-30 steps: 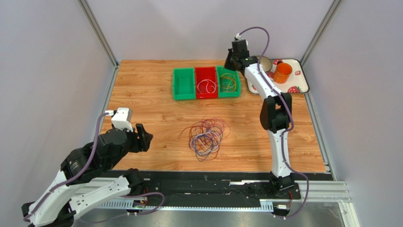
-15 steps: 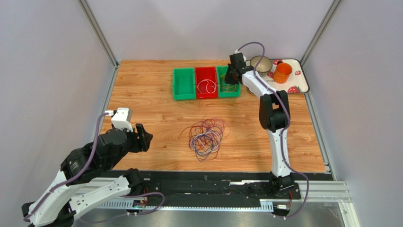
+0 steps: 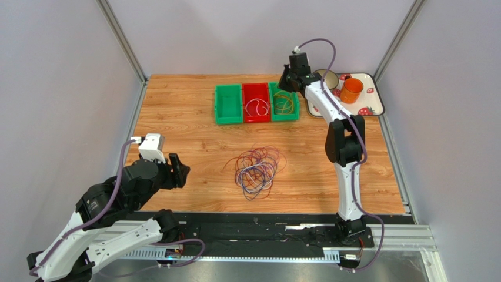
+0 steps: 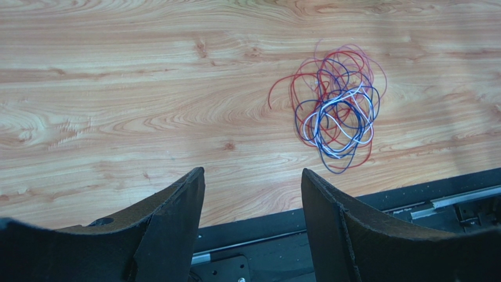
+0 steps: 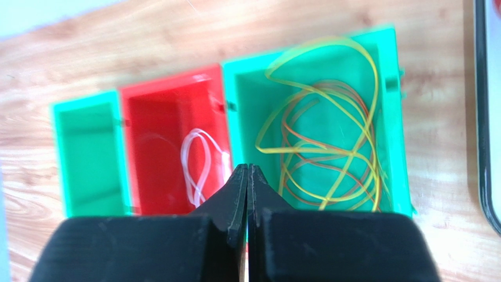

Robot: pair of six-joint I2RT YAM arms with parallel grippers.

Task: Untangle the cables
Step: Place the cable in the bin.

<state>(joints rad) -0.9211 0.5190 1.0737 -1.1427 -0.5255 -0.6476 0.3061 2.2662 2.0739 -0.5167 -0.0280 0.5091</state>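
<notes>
A tangle of red, purple, blue and white cables (image 3: 256, 167) lies on the wooden table (image 3: 188, 126), also in the left wrist view (image 4: 335, 111). Yellow and orange cables (image 5: 326, 150) lie in the right green bin (image 3: 284, 102). A white cable (image 5: 197, 164) lies in the red bin (image 3: 256, 103). My right gripper (image 5: 248, 173) is shut and empty, held above the red and right green bins (image 3: 286, 79). My left gripper (image 4: 253, 182) is open and empty near the table's front left edge (image 3: 176, 170), well left of the tangle.
An empty green bin (image 3: 229, 104) stands left of the red one. A tray (image 3: 371, 108) at the back right holds an orange cup (image 3: 352, 90) and a bowl (image 3: 325, 77). A black rail (image 3: 264, 218) runs along the near edge.
The right gripper dipped toward the right green bin half a second ago and has risen back above it. The left arm and the tangle have not moved.
</notes>
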